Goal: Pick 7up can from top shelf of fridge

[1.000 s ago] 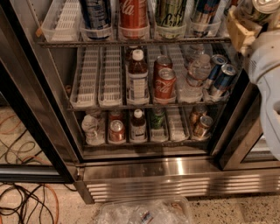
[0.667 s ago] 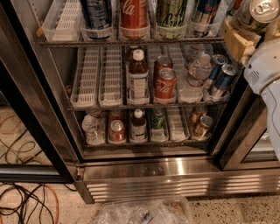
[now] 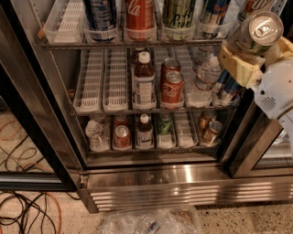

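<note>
In the camera view, your gripper (image 3: 262, 51) is at the upper right, in front of the right edge of the fridge (image 3: 183, 179). Its tan fingers (image 3: 239, 63) are closed around the 7up can (image 3: 254, 35), one on each side of the body. The can is tilted, with its shiny pull-tab lid turned toward the camera.

A second ago only the lid and a sliver of the can showed at the top right corner. Now the whole lid and much of the pale body are in view, lower and further left in the picture. The white arm behind it has come along too. I read that as the can travelling with the gripper, so the grasp has taken.

The can now seems to hang near the right end of the top shelf (image 3: 68, 45), in front of the rack and not in a lane tray. How far clear it is, you cannot tell from this angle. The red Coca-Cola can (image 3: 139, 16) and the green-and-yellow can (image 3: 178, 13) stand upright in their lanes as before, so nothing got knocked. The pick looks nearly done. Next comes a steady withdrawal, and mind the dark door frame (image 3: 242, 137) just below the hand.
</note>
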Robot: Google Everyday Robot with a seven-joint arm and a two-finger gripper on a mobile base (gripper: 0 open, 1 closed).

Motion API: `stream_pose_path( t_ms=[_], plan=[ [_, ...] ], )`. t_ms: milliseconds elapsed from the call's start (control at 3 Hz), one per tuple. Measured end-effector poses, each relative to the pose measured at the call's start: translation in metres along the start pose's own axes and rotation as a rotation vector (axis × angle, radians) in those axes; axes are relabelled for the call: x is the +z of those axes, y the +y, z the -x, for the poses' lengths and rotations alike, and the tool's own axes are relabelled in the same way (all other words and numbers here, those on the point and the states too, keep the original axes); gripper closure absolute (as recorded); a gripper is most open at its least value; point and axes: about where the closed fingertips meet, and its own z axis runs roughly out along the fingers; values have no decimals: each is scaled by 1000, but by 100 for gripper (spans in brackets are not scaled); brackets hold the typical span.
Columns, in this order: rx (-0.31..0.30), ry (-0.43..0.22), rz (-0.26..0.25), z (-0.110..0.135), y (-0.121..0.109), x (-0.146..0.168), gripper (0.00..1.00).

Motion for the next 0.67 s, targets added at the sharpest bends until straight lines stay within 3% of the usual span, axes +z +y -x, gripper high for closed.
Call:
stream_pose_path(
  t_ms=[667],
  plan=[
    [-2, 3, 20, -1, 1, 11, 100]
  ],
)
